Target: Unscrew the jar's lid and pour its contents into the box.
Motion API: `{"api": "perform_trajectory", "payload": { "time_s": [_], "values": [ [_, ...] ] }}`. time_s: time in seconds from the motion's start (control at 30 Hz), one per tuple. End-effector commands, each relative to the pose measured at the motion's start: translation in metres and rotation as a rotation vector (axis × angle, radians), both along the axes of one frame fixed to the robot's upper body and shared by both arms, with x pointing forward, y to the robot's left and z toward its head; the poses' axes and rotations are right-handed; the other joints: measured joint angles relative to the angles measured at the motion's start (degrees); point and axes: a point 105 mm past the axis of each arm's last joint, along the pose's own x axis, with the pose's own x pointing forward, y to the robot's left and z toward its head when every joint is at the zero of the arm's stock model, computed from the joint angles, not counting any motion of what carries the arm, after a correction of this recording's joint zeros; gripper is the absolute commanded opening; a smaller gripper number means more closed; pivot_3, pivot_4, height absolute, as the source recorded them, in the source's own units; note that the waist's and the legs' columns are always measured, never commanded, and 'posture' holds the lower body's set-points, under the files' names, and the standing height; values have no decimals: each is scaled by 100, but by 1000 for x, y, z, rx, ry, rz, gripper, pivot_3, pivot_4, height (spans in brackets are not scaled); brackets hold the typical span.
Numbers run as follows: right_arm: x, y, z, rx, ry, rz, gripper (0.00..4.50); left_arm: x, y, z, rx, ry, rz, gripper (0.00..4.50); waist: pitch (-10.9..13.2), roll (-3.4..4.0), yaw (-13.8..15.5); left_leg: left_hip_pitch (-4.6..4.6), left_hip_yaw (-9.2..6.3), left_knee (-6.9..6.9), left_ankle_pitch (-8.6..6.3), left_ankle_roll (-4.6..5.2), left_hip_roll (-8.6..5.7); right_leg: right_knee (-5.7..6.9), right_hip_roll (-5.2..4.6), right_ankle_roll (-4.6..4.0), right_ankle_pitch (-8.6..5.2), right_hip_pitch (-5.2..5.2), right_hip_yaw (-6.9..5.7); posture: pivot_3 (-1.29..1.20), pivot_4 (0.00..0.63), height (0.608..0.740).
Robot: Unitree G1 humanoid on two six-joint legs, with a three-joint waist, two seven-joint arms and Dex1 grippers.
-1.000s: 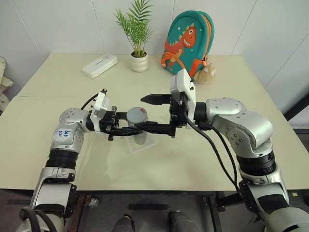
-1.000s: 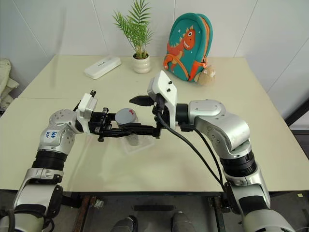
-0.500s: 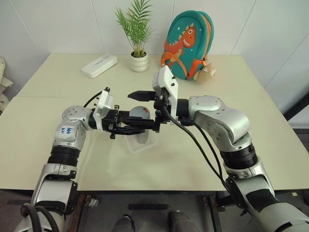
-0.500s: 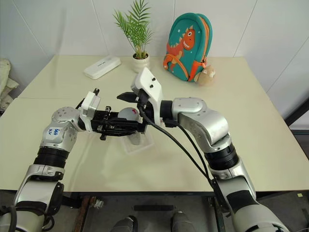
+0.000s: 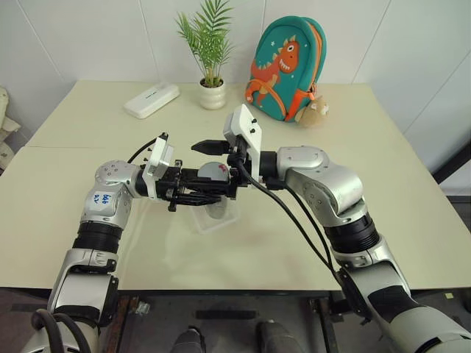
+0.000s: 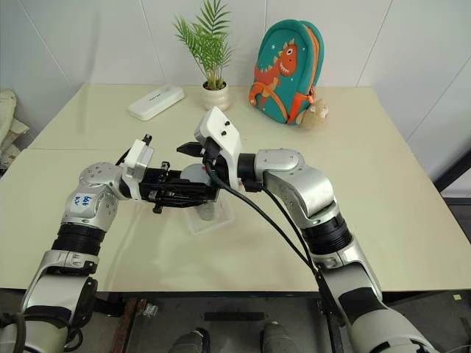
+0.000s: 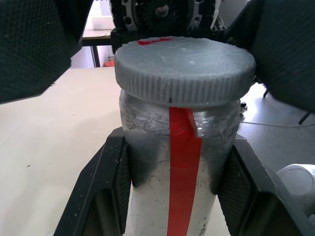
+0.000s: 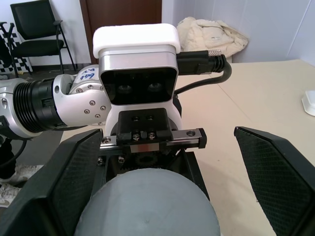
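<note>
My left gripper is shut on the jar, a clear cylinder with a red strip down its side. It holds the jar upright just above the box, a shallow clear container on the table. The grey ribbed lid sits on the jar. My right gripper reaches in level from the right. It is open wide, with one finger on each side of the lid and a gap left only on the far side. The contents are hidden behind the jar's cloudy wall.
At the back of the table stand a white plant pot, a flat white case and a teal dinosaur backpack with a small plush toy beside it.
My right gripper has moved left, and its open fingers now straddle the lid. The left gripper and the jar have stayed in place.
</note>
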Motion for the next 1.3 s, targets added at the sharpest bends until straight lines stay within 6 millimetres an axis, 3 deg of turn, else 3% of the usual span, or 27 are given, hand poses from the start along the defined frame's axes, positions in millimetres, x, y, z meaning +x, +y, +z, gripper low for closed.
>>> {"api": "perform_trajectory", "payload": {
  "time_s": [0.03, 0.73, 1.3],
  "values": [
    [-2, -1, 13, 24, -50, 10, 4474, -10, -1, 12, 15, -66, -91, 1967, 0, 0, -1, 0, 0, 0, 0, 0, 0, -1, 0, 0, 0, 0, 0, 0, 150, 740],
    [5, -45, 9, -25, -41, -64, 4474, -13, 0, 11, 10, -63, -89, 1967, 0, 0, 2, 0, 0, 0, 0, 0, 0, -1, 0, 0, 0, 0, 0, 0, 150, 740],
    [-15, -63, 14, -36, -49, -59, 4474, -12, 1, 9, 12, -57, -78, 1967, 0, -1, 8, 0, 0, 0, 0, 0, 0, -2, 0, -1, -1, 0, 0, 0, 150, 740]
  ]
}}
